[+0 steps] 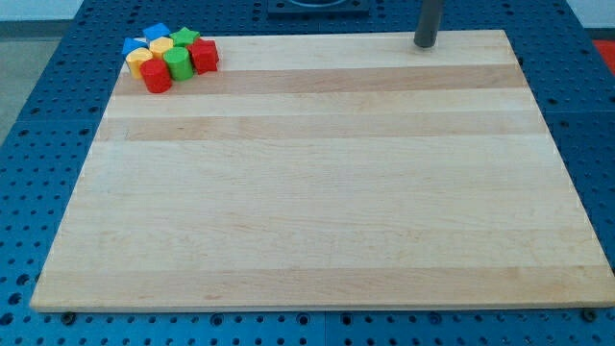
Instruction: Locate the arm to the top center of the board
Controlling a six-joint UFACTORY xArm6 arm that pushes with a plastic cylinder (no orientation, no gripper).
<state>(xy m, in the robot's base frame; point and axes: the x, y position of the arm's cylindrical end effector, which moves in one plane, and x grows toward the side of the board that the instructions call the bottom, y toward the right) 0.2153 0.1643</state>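
Observation:
My tip stands on the wooden board at its top edge, right of the board's centre. Several blocks huddle in the board's top left corner, far to the left of my tip: a red cylinder, a green cylinder, a red block, a yellow block, a yellow block, a green block, a blue block and a blue block. My tip touches none of them.
The board lies on a blue perforated table that shows on all sides. A dark base sits beyond the board's top edge.

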